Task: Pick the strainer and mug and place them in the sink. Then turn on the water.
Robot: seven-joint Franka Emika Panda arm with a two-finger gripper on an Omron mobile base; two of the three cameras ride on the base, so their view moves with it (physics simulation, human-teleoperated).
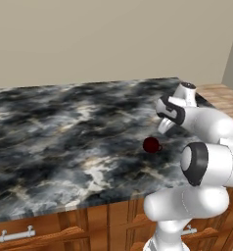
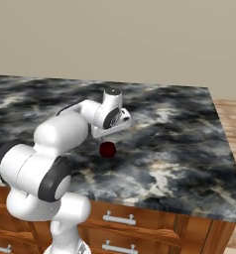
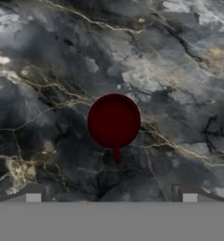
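The robot's gripper (image 3: 111,197) hangs above the dark marbled tabletop (image 1: 64,127) with its jaws spread wide and empty, the small maroon mug (image 3: 114,120) standing upright on the stone directly below, its thin handle pointing toward the bottom of the hand view. Seen from the base cameras, the mug (image 1: 151,145) sits alone around the middle of the tabletop, beneath the gripper. A clean pick likely means descending straight down, keeping the round body centred between the fingertips (image 3: 33,197) and the handle clear of them, and closing only once they straddle the rim.
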